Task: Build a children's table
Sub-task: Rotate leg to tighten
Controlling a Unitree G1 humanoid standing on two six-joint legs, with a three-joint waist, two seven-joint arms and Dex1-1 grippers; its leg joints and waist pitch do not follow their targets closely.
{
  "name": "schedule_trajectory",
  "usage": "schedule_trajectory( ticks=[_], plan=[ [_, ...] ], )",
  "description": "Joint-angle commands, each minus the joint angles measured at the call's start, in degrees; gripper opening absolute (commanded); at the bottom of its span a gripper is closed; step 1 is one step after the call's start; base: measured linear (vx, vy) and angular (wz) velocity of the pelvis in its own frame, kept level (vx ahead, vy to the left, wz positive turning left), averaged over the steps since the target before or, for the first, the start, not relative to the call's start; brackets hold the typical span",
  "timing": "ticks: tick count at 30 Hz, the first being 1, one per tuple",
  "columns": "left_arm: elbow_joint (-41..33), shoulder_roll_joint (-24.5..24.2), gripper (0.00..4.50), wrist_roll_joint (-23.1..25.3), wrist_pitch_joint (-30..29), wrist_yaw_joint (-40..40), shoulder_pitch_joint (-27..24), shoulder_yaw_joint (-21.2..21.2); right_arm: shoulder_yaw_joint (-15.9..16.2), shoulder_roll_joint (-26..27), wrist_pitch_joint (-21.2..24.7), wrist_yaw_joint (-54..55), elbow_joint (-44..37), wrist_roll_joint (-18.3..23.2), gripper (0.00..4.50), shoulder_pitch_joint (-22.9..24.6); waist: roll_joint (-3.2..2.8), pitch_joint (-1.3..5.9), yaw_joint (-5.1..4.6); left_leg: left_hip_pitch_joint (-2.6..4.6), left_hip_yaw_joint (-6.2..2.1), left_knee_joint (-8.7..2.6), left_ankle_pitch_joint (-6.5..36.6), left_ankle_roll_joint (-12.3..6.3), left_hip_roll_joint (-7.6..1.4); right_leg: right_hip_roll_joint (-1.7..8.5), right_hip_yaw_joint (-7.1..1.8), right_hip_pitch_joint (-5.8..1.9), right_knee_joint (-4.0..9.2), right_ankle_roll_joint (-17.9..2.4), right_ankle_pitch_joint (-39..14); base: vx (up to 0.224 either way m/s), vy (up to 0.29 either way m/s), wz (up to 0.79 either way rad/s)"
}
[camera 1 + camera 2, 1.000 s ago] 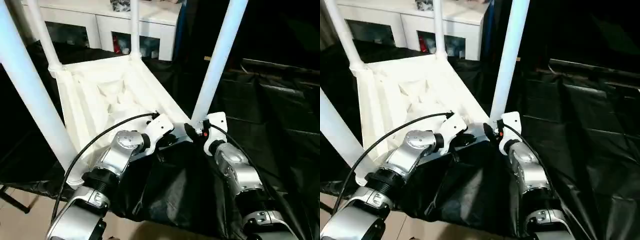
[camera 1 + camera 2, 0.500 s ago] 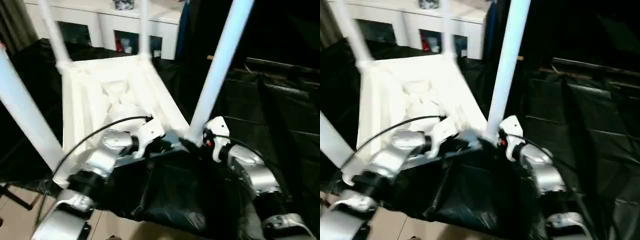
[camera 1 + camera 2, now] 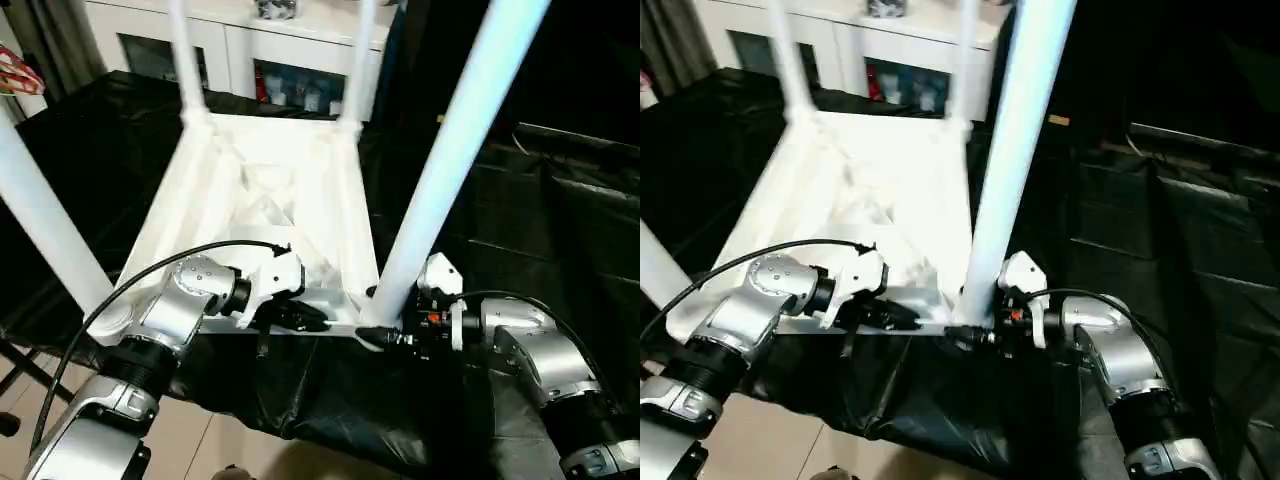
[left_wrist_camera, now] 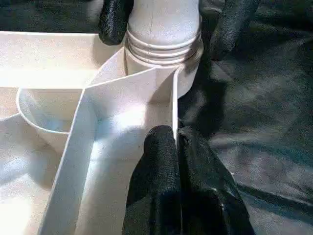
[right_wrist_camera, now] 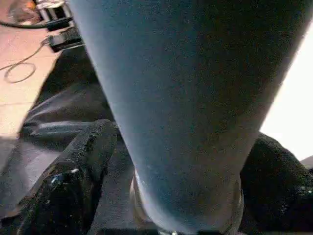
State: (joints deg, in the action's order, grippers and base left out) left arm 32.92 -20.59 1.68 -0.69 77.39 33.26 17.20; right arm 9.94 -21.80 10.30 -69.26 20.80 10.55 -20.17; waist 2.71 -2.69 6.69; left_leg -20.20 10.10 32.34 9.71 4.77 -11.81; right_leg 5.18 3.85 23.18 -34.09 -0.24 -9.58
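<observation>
The white children's table lies upside down, its ribbed underside (image 3: 270, 190) facing up and all four legs standing in the corner sockets. My left gripper (image 3: 308, 318) is shut on the thin near rim wall (image 4: 174, 105) of the top, just left of the near right corner. My right gripper (image 3: 386, 336) reaches in from the right and is shut on the base of the near right leg (image 3: 450, 170). One black finger (image 5: 83, 161) lies on each side of that leg. The near left leg (image 3: 40, 220) rises at the left edge.
Black sheeting (image 3: 540, 200) covers the work surface under and to the right of the table. A white cabinet with glass doors (image 3: 240, 50) stands behind the far legs. Bare floor (image 3: 190, 440) shows at the front left, below the surface's near edge.
The whole picture has shifted, so the camera moved. The table now sits squarer to me. My right forearm has swung out to the right, its gripper now pointing left at the leg's base.
</observation>
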Motion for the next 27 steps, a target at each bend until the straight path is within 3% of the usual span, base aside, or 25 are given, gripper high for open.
schedule_trajectory(
  ticks=[1,9,12,15,20,24,27],
  plan=[
    [0.7,0.6,0.0,0.4,0.7,-0.6,1.3,0.8,3.3,0.1,0.6,-3.5,-2.1,0.8,3.56,0.9,-0.3,3.19,-0.06,0.33,0.04,-3.88,16.7,-1.29,-1.66,2.91,-2.31,-2.61,3.91,-11.5,-15.6,0.0,0.0,0.0],
    [1.7,0.1,0.0,0.0,1.5,0.0,1.8,0.8,4.7,-0.5,0.2,-3.4,-3.5,-0.4,2.94,2.1,-0.2,3.39,0.2,0.25,0.08,-3.69,14.6,-1.38,-1.59,2.84,-2.3,-2.74,3.54,-11.8,-12.3,0.0,0.0,0.0],
    [1.9,0.1,0.0,0.1,1.8,-0.4,1.7,0.8,4.9,-0.4,0.2,-3.3,-3.8,-0.5,2.65,2.3,-0.21,3.32,0.32,0.33,0.11,-3.73,15.3,-1.33,-1.58,2.9,-2.29,-2.68,3.71,-11.7,-13.5,0.0,0.0,0.0],
    [2.2,0.1,0.0,0.3,2.1,-1.2,1.8,0.7,5.3,-0.2,-0.1,-2.9,-4.1,-0.6,2.59,2.9,-0.11,3.27,0.38,0.36,0.01,-3.83,16.2,-1.0,-1.59,2.99,-2.31,-2.63,3.92,-10.8,-15.9,0.0,0.0,0.0],
    [2.8,0.8,0.0,0.6,2.1,-3.8,1.9,0.3,4.8,0.7,-0.6,-1.1,-4.0,-0.5,2.54,3.6,-0.13,3.3,0.48,0.37,0.01,-3.8,15.8,-1.0,-1.6,2.97,-2.33,-2.63,3.86,-10.7,-15.2,0.0,0.0,0.0],
    [3.7,3.3,0.0,1.9,0.5,-10.0,2.6,-0.1,2.8,3.8,-1.6,5.7,-1.6,-1.5,2.54,3.5,-0.13,3.01,0.33,0.56,-0.12,-4.02,18.5,-0.31,-1.49,3.1,-2.29,-2.36,4.46,-9.7,-20.0,0.0,0.0,0.0],
    [4.4,8.1,0.0,3.1,-1.9,-17.4,3.6,-0.1,0.2,8.8,-1.2,20.1,4.3,-5.1,2.54,1.3,0.0,2.68,-0.49,0.82,-0.54,-4.18,22.2,1.34,-1.26,3.3,-2.01,-1.95,5.41,-7.0,-28.8,0.0,0.0,0.0]
  ],
)
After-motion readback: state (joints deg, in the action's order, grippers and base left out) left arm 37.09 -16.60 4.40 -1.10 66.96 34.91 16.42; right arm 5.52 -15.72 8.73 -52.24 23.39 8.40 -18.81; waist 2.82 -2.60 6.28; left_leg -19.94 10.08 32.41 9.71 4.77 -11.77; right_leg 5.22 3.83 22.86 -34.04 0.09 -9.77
